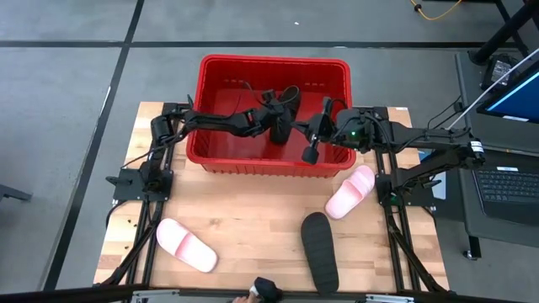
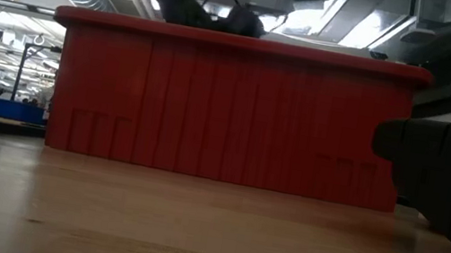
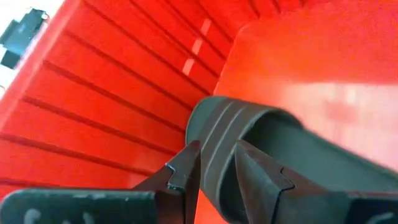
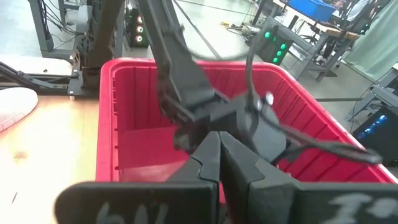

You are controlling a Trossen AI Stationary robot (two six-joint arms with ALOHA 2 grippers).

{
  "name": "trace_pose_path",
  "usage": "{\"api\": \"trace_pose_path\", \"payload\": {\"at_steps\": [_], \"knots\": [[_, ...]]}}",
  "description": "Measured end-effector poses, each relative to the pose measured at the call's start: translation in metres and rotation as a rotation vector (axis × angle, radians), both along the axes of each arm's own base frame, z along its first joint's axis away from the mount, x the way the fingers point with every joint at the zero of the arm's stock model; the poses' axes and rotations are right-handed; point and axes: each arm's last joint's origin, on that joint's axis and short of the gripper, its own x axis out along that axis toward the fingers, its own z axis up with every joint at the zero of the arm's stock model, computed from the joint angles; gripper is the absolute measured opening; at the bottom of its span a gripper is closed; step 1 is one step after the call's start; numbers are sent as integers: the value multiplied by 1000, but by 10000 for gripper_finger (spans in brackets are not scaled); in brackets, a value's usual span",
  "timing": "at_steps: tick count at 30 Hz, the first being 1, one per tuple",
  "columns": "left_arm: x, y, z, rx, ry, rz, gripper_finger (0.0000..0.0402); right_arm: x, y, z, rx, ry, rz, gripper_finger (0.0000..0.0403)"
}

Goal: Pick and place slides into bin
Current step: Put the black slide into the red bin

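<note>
The red bin (image 1: 221, 74) stands at the table's far middle. My left gripper (image 1: 278, 126) reaches down inside it and is part open at a black slide (image 1: 289, 94), whose strap and sole show in the left wrist view (image 3: 292, 149). My right gripper (image 1: 311, 153) is shut and empty, hovering over the bin's inside. A second black slide (image 1: 320, 251) lies sole up at the near right. One pale pink slide (image 1: 349, 192) lies by the bin's near right corner, and another (image 1: 185, 244) lies at the near left. My left gripper straddles the black slide's wide strap (image 3: 214, 134) at its edge, with one finger (image 3: 183, 171) outside the strap and the other (image 3: 258, 174) inside the foot opening. The fingers come from above, slanting down into the bin. Whether the slide touches the bin's floor, I cannot tell.
The bin's ribbed inner wall (image 3: 112, 106) stands close beside the slide in the bin. In the low view the bin's near wall (image 2: 228, 109) fills the middle and the second black slide (image 2: 444, 179) shows at the right. A person's hand (image 1: 265, 290) is at the table's near edge.
</note>
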Motion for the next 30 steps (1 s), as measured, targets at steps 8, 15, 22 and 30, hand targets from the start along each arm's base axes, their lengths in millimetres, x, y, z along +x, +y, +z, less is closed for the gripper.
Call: {"api": "trace_pose_path", "payload": {"at_steps": [8, 15, 22, 30], "knots": [[-15, -26, 47, -69, -19, -78, 91, -1, 0, -2, 1, 24, 0, 9], [-31, -52, 98, -58, -141, -122, 91, -1, 0, -4, -1, 45, 1, 9], [-47, -78, 132, -49, -190, -171, 79, -3, 0, -8, -1, 89, 2, 9], [-63, -110, 148, -148, -203, -195, 35, -5, 0, -13, 0, 147, 3, 9]]}}
